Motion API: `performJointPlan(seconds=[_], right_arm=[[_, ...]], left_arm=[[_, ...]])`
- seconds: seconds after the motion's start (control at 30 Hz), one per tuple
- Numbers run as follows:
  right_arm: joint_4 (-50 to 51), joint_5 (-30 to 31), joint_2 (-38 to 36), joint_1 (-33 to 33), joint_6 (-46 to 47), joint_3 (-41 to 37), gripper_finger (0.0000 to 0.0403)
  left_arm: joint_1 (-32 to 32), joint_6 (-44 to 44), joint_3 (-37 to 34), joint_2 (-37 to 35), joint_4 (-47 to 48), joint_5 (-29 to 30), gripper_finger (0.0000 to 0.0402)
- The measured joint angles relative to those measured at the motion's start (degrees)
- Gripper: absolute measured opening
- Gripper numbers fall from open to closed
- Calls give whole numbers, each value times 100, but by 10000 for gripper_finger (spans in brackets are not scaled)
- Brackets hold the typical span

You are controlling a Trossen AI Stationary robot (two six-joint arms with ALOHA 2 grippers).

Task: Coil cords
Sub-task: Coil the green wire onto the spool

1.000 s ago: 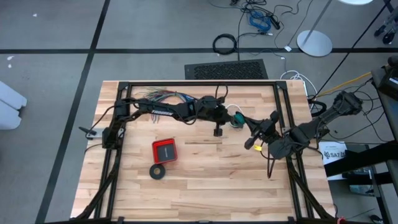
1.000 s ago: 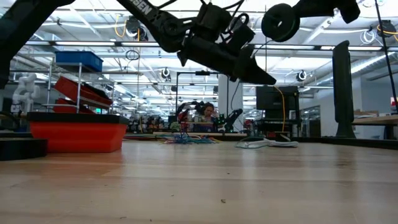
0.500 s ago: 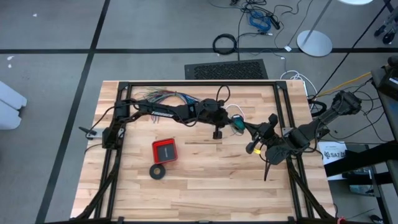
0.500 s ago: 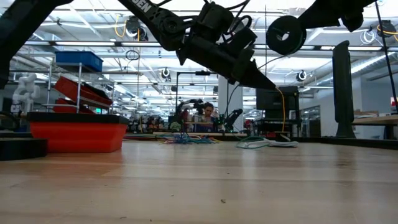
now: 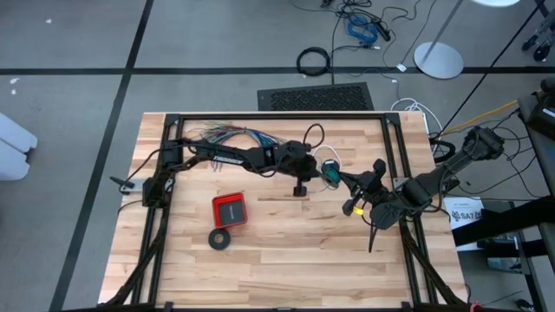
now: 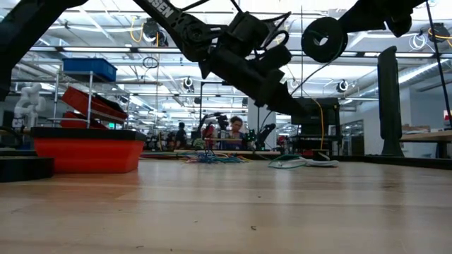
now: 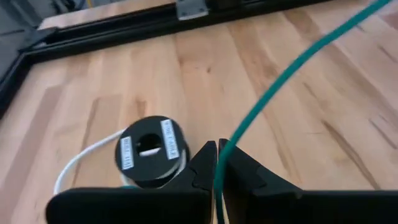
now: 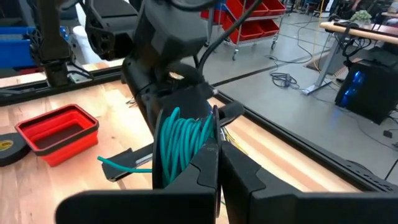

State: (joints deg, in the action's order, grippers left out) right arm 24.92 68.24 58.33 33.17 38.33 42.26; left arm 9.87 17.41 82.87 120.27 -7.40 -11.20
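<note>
My left claw point(image 7: 217, 163) is clenched on the teal-green wire point(image 7: 292, 68), which runs taut away from its tips above the table point(image 7: 261, 81). Just beside the tips sits a small black round piece point(image 7: 151, 151) with the thin white cord point(image 7: 81, 163) trailing from it. My right claw point(image 8: 217, 163) is pressed shut against the teal-green coil point(image 8: 185, 142), close to the left arm. Farther off lie a red tray point(image 5: 230, 210) and a black ring point(image 5: 220, 238).

Table point(image 5: 286, 251): pale planked wood, matt. Teal wire point(image 7: 292, 68): smooth plastic sheath. Red tray point(image 8: 57, 132): matt plastic.
</note>
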Motion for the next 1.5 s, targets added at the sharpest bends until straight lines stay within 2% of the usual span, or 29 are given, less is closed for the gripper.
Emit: performJointPlan(seconds=[0.23,0.47,0.6,0.8,0.93,1.1,1.23,1.43,1.5], right_arm=[[-70,5,158,0,2,0,0],[-69,1,280,0,-2,-2,0],[-69,57,280,0,-43,-2,0],[-69,71,280,-9,-65,-2,0],[-69,76,280,-9,-134,-2,0],[-64,106,280,-9,-191,-4,0],[-75,106,278,-9,-195,-4,0],[-107,101,278,-4,-195,-4,0],[-115,97,278,-4,-195,-4,0]], left_arm=[[97,269,0,0,345,-524,25],[275,354,0,0,503,-1499,27],[319,313,0,0,492,-2001,63],[420,294,0,-6,877,-2051,155],[748,387,0,-135,1612,-2037,191],[1136,447,4,-313,2707,-2178,201],[1154,413,1,-315,3332,-2240,201],[773,411,-447,-394,3436,-2227,201],[636,394,-653,-519,3376,-2014,201]])
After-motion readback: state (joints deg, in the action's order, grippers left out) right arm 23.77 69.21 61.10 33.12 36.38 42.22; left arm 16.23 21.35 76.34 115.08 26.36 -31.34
